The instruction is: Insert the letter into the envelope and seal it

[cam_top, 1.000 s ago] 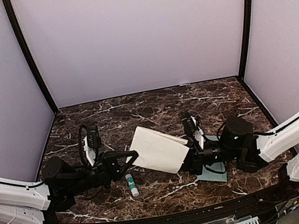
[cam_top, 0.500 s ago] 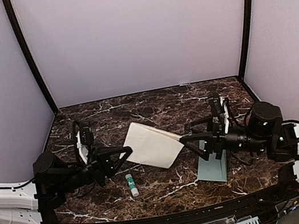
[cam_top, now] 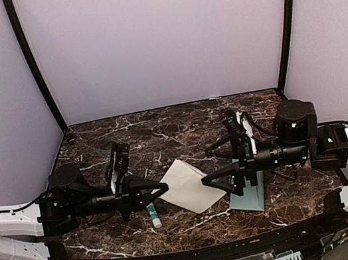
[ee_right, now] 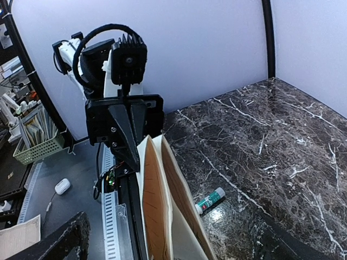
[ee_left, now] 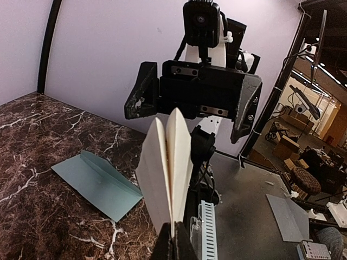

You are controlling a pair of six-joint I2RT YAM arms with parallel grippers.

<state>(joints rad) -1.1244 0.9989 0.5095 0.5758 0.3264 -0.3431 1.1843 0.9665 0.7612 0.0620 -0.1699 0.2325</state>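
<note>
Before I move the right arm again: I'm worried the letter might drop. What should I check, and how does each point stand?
1. Left pincer shut on letter: ok.
2. Right pincer open: ok.
3. Letter folded: ok.
4. Envelope flat on the table: ok.
5. Envelope mouth open: cannot tell.
6. Envelope clear from above: not ok, the right arm hangs over it.

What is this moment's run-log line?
left tool: shut on folded cream paper sheet | right tool: open | pale teal paper envelope: lying flat
</note>
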